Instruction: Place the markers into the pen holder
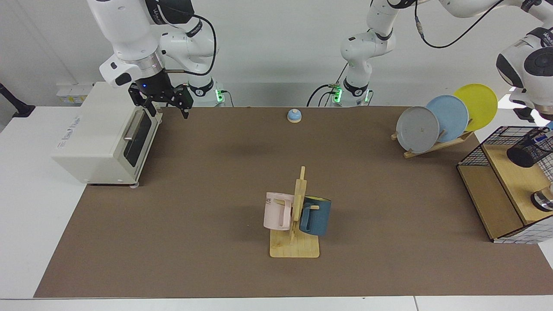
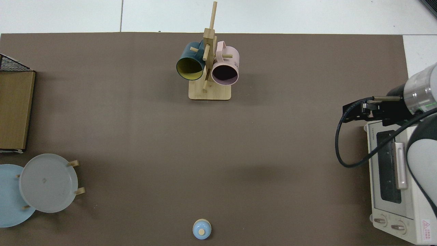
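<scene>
Surface: brown mat (image 1: 216,181) over a white table, white wall behind.
Pen holder: black wire-mesh cylindrical cup (image 1: 530,149), standing upright on the wooden shelf of a large black wire basket (image 1: 477,155), at the facing view's far right edge.
Marker: slim white barrel with blue end (image 1: 543,137), showing at the cup's top by the frame edge.
Left gripper: out of view past that edge; the white arm (image 1: 529,65) hangs above the cup.
Right gripper (image 1: 166,103): waits above the white toaster oven (image 1: 103,134), fingers spread, holding nothing.
Centre: wooden mug tree (image 1: 296,224) with pink and dark blue mugs.
</scene>
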Controlling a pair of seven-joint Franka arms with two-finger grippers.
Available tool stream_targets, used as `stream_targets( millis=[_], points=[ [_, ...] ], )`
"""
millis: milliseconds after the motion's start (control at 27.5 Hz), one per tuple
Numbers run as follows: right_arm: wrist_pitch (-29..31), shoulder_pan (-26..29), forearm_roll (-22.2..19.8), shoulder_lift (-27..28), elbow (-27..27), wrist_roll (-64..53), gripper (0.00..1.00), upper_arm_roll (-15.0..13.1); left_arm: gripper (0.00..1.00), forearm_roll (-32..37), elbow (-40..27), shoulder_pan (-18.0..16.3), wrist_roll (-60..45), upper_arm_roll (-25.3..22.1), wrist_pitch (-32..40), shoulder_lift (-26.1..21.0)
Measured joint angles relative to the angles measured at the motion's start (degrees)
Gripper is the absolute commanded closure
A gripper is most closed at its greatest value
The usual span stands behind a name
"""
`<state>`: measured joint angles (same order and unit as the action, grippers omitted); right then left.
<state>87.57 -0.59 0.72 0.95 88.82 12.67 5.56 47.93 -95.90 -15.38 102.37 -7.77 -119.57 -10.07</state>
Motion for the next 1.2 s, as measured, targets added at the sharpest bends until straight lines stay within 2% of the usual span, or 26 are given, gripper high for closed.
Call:
stream_targets(
  millis=[727,1200],
  points=[
    [0.0,0.0,0.0,0.0,0.0,0.0,0.00,0.1,1.00,-2.1,-1.3,0.0,0.0,0.0,-0.2,0.4],
    [0.0,0.0,0.0,0.0,0.0,0.0,0.00,0.1,1.00,-2.1,-3.0,-1.6,-0.1,-0.1,-2.5,0.4]
  ],
)
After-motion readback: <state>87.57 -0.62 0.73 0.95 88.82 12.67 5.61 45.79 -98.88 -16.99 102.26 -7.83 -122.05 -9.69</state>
